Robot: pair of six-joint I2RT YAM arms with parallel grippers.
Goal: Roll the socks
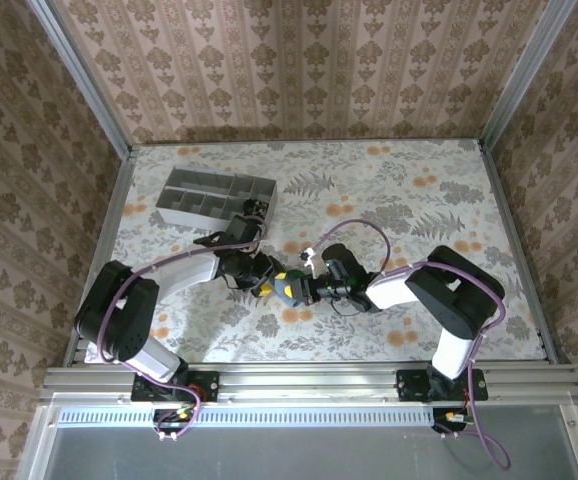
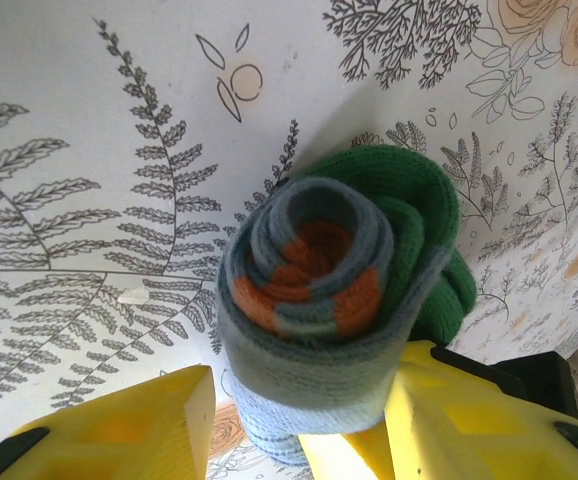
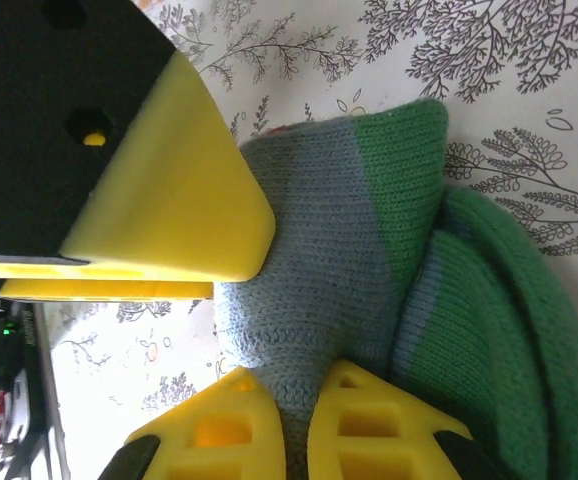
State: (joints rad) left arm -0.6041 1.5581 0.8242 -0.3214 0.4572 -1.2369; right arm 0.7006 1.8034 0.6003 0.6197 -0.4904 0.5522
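Sock roll (image 2: 319,300) sits on the table (image 2: 89,120), centre of the overhead frame, between the two arms. Left claw (image 2: 304,380) is half-closed on the roll's flanks. Right claw (image 3: 291,388) is pinched together on the grey outer layer, lower centre of its view.

Judgement: hold the spiral squeezed and draw the outer layer evenly over the green end — a slack grip would let it unwind.

Overhead camera looks down from behind; both wrist cameras closely share the rolled sock (image 2: 319,310).
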